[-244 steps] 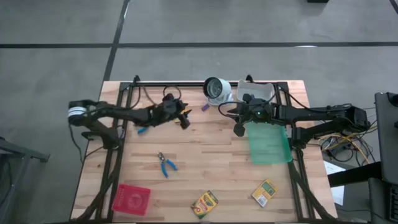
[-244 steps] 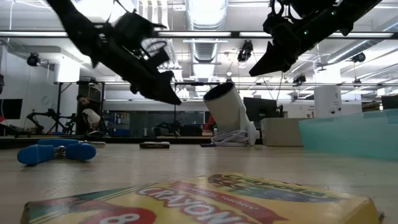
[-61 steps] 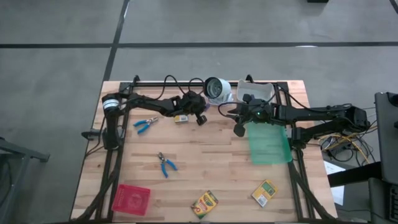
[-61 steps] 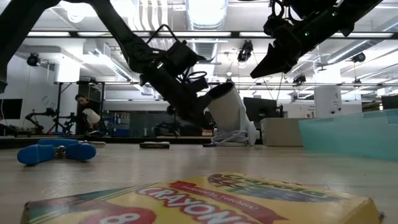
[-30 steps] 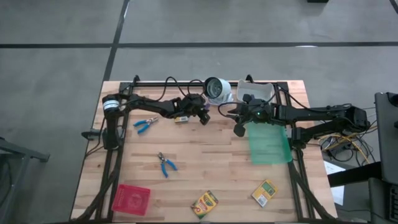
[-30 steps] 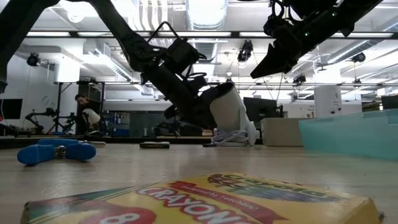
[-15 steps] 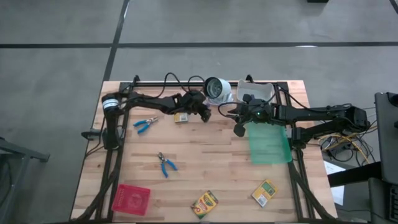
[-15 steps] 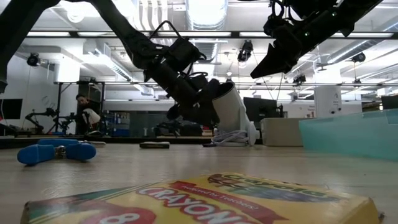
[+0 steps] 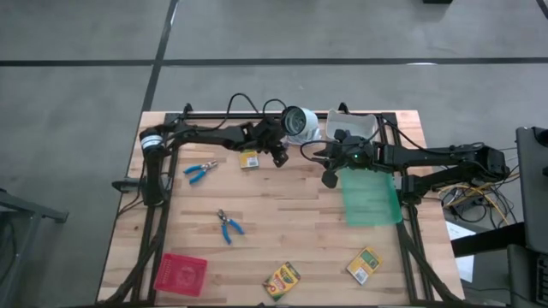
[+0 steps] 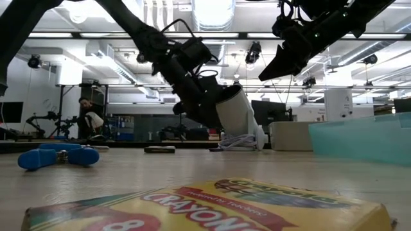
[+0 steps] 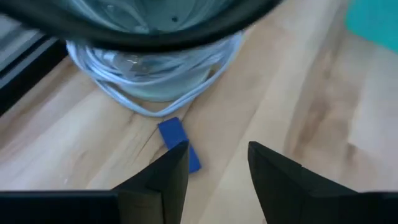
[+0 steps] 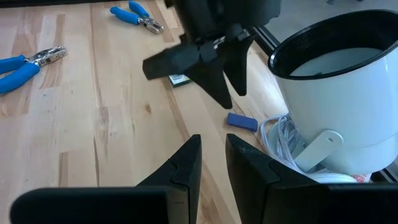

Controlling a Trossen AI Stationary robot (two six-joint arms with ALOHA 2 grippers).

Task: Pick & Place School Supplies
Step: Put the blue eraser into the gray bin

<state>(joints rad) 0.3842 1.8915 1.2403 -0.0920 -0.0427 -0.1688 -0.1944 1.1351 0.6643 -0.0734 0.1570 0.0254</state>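
My left gripper (image 11: pixel 217 165) hangs open above the table beside the white-grey round object (image 9: pixel 297 122), touching nothing. A small blue-purple piece (image 11: pixel 179 144) lies flat on the wood just below its fingers, next to the object's white cord (image 11: pixel 155 93). A crayon box (image 9: pixel 249 159) lies flat by the left gripper (image 9: pixel 278 156). Two more crayon boxes (image 9: pixel 282 280) (image 9: pixel 364 264) lie near the front edge. Two blue-handled tools (image 9: pixel 199 171) (image 9: pixel 229 226) lie on the left half. My right gripper (image 12: pixel 213 146) hovers over the far middle, a narrow gap between its fingers, holding nothing.
A red tray (image 9: pixel 181 274) sits at the near left corner. A green bin stands on the right, under my right arm. A white bin (image 9: pixel 355 126) stands at the far right, beside the round object. Bare wood lies in the table's middle.
My left gripper has sunk a little and gone to the right, closer to the white-grey round object, and points more steeply down. It has stayed open. The crayon box beside it has kept its place on the table.
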